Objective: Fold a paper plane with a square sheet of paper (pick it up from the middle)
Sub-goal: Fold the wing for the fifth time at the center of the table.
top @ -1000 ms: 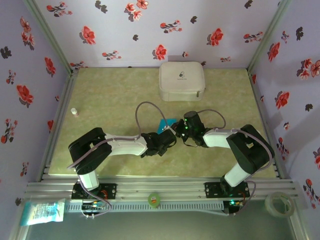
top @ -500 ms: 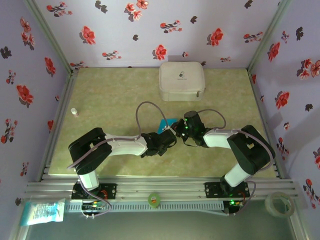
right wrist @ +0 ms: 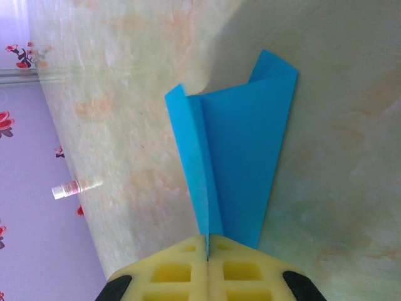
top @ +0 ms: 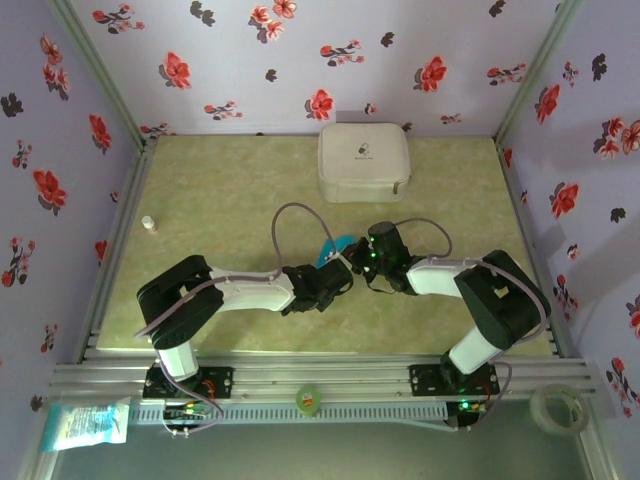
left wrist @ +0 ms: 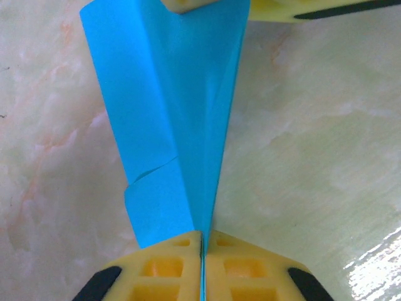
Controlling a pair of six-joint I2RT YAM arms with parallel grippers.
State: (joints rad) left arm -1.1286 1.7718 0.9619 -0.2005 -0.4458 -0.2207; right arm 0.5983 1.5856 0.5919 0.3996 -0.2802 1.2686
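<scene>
Our left tool has just pinched shut on the paper plane, while our right tool clamps its other end. The plane hangs between them above the table, at 6 o'clock from the white case. We judge both ends secured for creasing.

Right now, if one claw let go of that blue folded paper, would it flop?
Probably only a little: the paper plane is thin, but its layered creases likely stiffen it. It looks light, so the left gripper could probably carry it alone. Its loose flap may spring open.
</scene>
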